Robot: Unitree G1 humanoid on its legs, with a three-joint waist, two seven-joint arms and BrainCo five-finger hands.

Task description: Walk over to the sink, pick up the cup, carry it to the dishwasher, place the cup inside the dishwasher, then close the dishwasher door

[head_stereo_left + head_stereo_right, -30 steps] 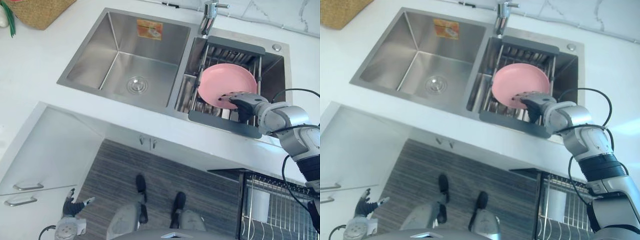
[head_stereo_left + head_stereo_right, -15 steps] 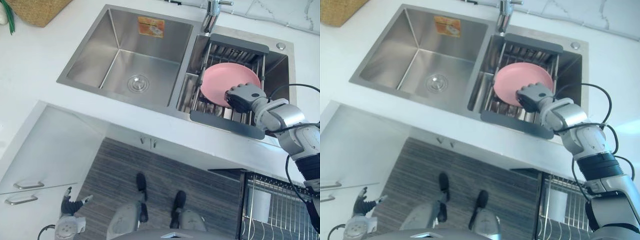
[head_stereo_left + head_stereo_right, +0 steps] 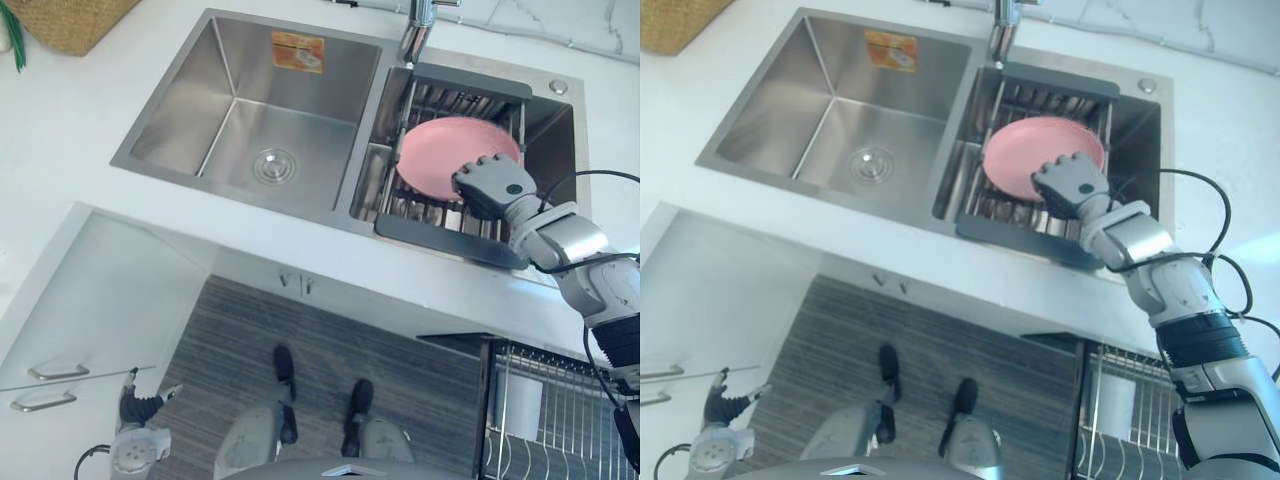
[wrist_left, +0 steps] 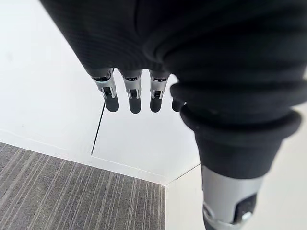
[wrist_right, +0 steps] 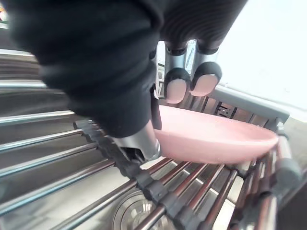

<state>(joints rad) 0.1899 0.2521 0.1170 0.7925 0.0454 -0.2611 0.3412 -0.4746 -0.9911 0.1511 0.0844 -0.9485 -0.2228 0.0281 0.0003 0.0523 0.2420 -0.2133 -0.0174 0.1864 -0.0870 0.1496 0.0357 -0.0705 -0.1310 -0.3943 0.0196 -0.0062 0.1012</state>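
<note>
A pink plate (image 3: 440, 155) lies tilted on the dark-framed drying rack (image 3: 440, 240) over the right half of the sink (image 3: 250, 130). My right hand (image 3: 492, 185) is at the plate's near right rim, fingers (image 5: 192, 79) curled over the edge and the thumb against the pink plate (image 5: 216, 139) from below. No cup is visible in the sink. My left hand (image 3: 140, 410) hangs low beside the white cabinet, its fingers (image 4: 132, 96) straight and holding nothing.
A faucet (image 3: 415, 35) rises behind the rack. A wicker basket (image 3: 70, 20) stands on the counter at the far left. At the lower right a wire dishwasher rack (image 3: 570, 420) is pulled out with a flat white panel showing through its wires. Cabinet drawers with handles (image 3: 55, 372) are at the left.
My right hand's fingers went from spread over the plate's near rim to curled tight on it, and the hand rose slightly with the plate's edge. The left hand stayed hanging.
</note>
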